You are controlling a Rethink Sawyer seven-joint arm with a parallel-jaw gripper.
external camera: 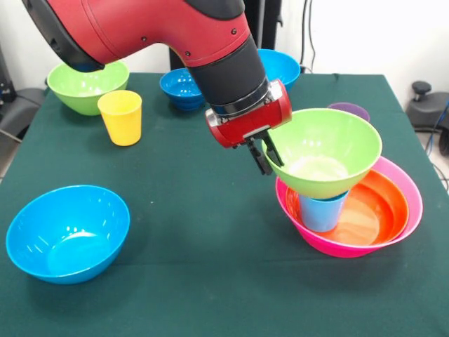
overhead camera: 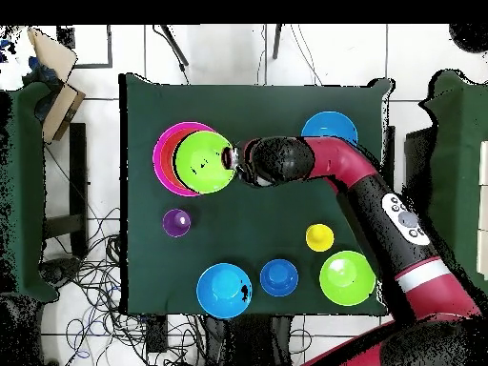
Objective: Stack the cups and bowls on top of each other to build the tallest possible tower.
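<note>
**Lime bowl held by its rim over the light blue cup**

The table (external camera: pixel 210 232) is covered in dark green cloth, and the pieces are spread out on it so each can be picked singly. The tower (external camera: pixel 354 210) stands near the right edge in the front view: the large pink bowl (external camera: pixel 414 210) sits lowest because it is the widest base, the orange bowl (external camera: pixel 382 203) nests inside it, and a light blue cup (external camera: pixel 323 210) stands mouth-up in the orange bowl as a raised post.

The gripper (external camera: pixel 265 156) is closed on the left rim of a lime green bowl (external camera: pixel 326 151), pinching the wall between its fingers. The bowl appears to rest on the cup, tilted slightly; whether its weight is fully on the cup I cannot tell. A rim hold leaves the bowl's foot free to seat on the cup.

Unused pieces wait elsewhere: a bright blue bowl (external camera: pixel 68 232) at the near left corner, a second lime green bowl (external camera: pixel 88 88) at the far left corner, another bright blue bowl (external camera: pixel 280 67) and the small dark-blue bowl (external camera: pixel 181 88) along the far edge, the yellow cup (external camera: pixel 121 117) near the far left, and the purple cup (external camera: pixel 349 110) just behind the tower.
</note>
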